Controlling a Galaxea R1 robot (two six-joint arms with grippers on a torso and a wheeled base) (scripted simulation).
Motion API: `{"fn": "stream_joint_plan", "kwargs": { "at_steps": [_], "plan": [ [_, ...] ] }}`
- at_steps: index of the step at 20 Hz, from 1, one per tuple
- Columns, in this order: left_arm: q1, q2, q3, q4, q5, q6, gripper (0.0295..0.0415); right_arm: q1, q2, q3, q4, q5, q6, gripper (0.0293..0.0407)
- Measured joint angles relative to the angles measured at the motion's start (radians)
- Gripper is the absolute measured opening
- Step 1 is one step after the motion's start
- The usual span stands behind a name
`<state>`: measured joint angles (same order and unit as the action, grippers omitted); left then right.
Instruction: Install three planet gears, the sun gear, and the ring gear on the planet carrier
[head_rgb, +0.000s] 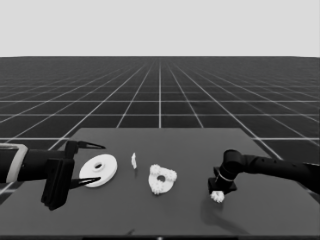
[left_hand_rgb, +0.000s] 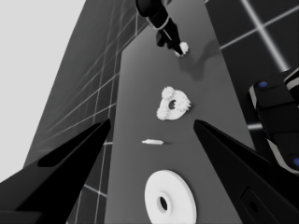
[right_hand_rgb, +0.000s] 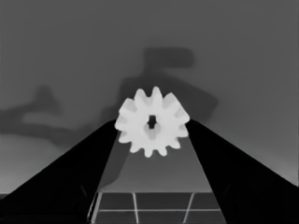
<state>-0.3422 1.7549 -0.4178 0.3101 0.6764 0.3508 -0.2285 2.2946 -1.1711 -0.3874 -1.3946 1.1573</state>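
Nearest the camera in the head view, toward the table's right side, the right gripper (head_rgb: 218, 195) points down over the dark flat table (head_rgb: 260, 220), its two long black fingers closed on a small white toothed gear (head_rgb: 217, 196); in the right wrist view that gear (right_hand_rgb: 152, 122) sits pinched between the two fingertips, its toothed face and small central hole turned to the camera, with the arm's shadow on the table beyond. Whether the gear touches the table cannot be told. A little farther in, near the table's middle, lies the smaller white round part (head_rgb: 161, 180), a flat disc with a wide central hole, and three small white toothed gears (head_rgb: 170, 175) sit on it around that hole; the left wrist view shows the same part (left_hand_rgb: 174, 104) with the gears at its rim. To the left, at much the same depth, the larger white round part (head_rgb: 99, 170), a wide flat disc with a small central hole, lies flat on the table, seen also in the left wrist view (left_hand_rgb: 170, 201). The left gripper (head_rgb: 95, 164) waits at the table's left end, its fingers spread wide on either side of that disc's left edge, not gripping it. Just beyond, between the two discs, a thin white piece (head_rgb: 134, 160) lies apart from both.
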Motion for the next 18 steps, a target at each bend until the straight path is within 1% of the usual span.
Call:
{"fn": "stream_joint_plan", "kwargs": {
  "at_steps": [7,8,9,10,11,13,17,18],
  "plan": [
    [0.0,0.0,0.0,0.0,0.0,0.0,0.0385,0.0,0.0,0.0,0.0,0.0,0.0,0.031],
    [0.0,0.0,0.0,0.0,0.0,0.0,0.0385,0.137,-0.06,0.144,0.146,-0.1,0.051,0.0309],
    [0.0,0.0,0.0,0.0,0.0,0.0,0.0385,0.281,-0.079,0.189,0.264,-0.145,0.069,0.0309],
    [0.0,0.0,0.0,0.0,0.0,0.0,0.0385,0.369,-0.079,0.188,0.339,-0.168,0.07,0.0309],
    [0.0,0.0,0.0,0.0,0.0,0.0,0.0385,0.42,-0.075,0.178,0.384,-0.181,0.065,0.0309],
    [0.0,0.0,0.0,0.0,0.0,0.0,0.0385,0.464,-0.069,0.163,0.424,-0.193,0.059,0.0309],
    [0.0,0.0,0.0,0.0,0.0,0.0,0.0385,0.483,-0.065,0.153,0.442,-0.199,0.055,0.0309],
    [0.0,0.0,0.0,0.0,0.0,0.0,0.0385,0.479,0.138,0.045,0.443,-0.187,0.278,0.031]
  ]
}}
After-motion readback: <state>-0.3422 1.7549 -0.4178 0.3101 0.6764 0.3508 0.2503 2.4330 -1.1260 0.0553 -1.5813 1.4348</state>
